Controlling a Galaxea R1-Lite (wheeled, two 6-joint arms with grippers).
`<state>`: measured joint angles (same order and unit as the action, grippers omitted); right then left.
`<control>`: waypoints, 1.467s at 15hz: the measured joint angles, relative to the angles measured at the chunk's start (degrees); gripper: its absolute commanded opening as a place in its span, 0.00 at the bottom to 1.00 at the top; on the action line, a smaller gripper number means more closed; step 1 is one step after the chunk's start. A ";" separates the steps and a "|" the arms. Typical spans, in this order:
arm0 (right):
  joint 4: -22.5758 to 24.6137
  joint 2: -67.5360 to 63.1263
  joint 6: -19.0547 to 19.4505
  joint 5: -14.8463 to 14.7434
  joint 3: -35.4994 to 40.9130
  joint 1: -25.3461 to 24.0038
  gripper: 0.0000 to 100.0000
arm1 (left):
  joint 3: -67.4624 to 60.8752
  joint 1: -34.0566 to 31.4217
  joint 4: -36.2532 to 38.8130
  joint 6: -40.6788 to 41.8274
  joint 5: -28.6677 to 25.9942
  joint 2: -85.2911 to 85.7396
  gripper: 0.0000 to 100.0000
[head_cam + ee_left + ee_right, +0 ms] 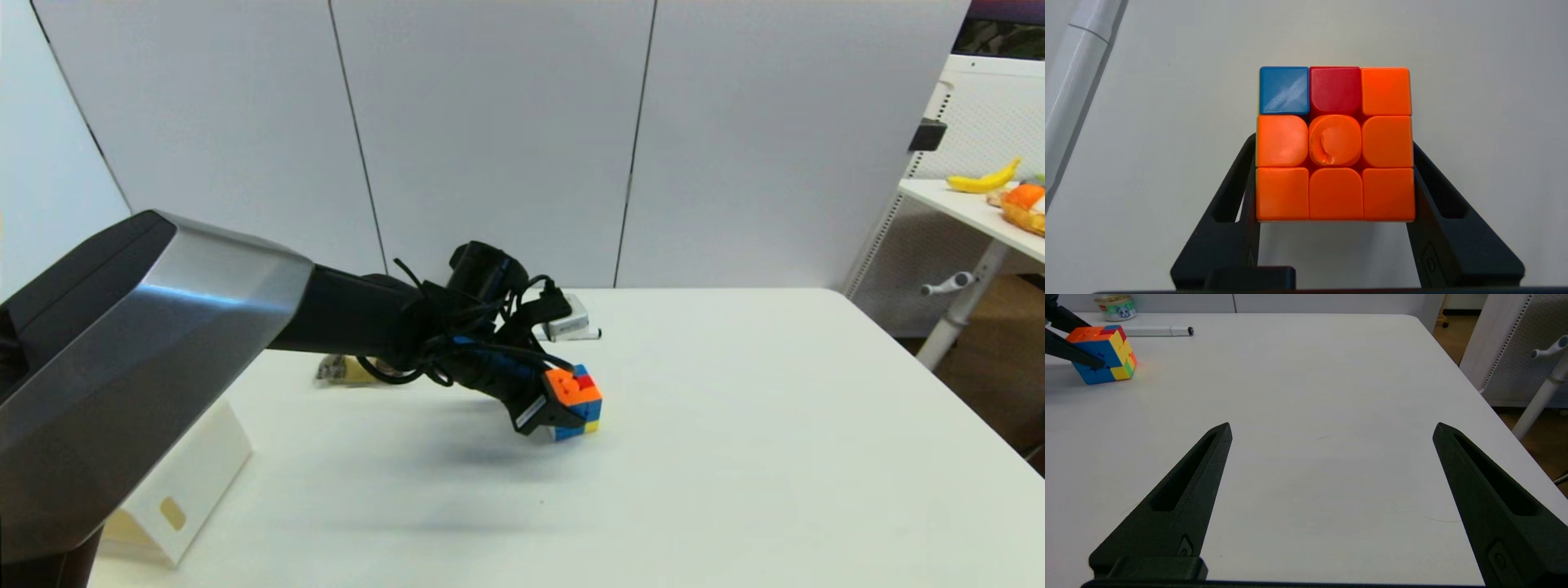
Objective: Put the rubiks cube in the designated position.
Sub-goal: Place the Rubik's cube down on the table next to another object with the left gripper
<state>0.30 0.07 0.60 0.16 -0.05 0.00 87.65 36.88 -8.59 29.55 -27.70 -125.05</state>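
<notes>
While the rubiks cube [576,402] is pinched between the two black fingers of the left gripper [563,408], it is seen near the middle of the white table [775,425], its underside at or just above the surface; contact cannot be confirmed, though the right wrist view suggests the bottom edge is almost down. From the arm the cube lies at about 3 o'clock, at the fingertips, and the grip is taken across its two opposite side faces, as shown in the left wrist view, where the fingers [1237,196] are pressed against the flanks below the mostly orange face. Being a cube, it has no long axis; only its slight tilt matters for a flat set-down. The left arm is plainly the nearer one. The right gripper [1331,428] is held wide apart and empty, well away at about 4 o'clock from the cube, over bare tabletop.

The cube is of smooth, glossy, stickerless plastic with rounded tiles, so slipping is judged possible if the squeeze is eased unevenly. A white marker pen [571,333] is noted beyond it at 12 o'clock, and a cream cardboard box [175,490] at 8 o'clock.
</notes>
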 measured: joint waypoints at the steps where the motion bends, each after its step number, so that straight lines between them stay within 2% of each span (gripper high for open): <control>1: 0.00 0.00 0.00 0.00 0.00 0.00 1.00 | 0.55 0.02 -0.52 -0.41 -0.05 0.63 0.00; 4: 0.02 0.00 -0.02 -0.02 0.00 0.00 1.00 | 4.00 -0.57 -1.38 -3.12 -0.05 3.44 0.00; 7: 0.02 0.00 0.00 -0.02 0.00 0.00 1.00 | 9.09 -4.11 -1.40 -4.23 0.99 5.92 0.00; 10: 0.00 0.00 0.00 0.00 0.00 0.02 1.00 | 11.85 -10.67 -1.63 -4.56 4.77 8.87 0.00; 17: 0.00 0.00 0.00 -0.02 0.00 0.00 1.00 | 10.01 -31.39 -3.50 -9.22 10.12 14.93 0.00; 19: 0.00 0.00 0.02 0.00 0.00 0.00 1.00 | 8.77 -35.34 -7.67 -11.95 11.67 15.63 0.00; 22: 0.00 0.00 0.00 0.00 0.00 0.00 1.00 | 8.33 -39.57 -19.24 -12.65 12.24 16.46 0.00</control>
<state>0.30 0.07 0.60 0.16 -0.05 0.00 95.98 -2.69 -27.83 16.90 -15.46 -108.59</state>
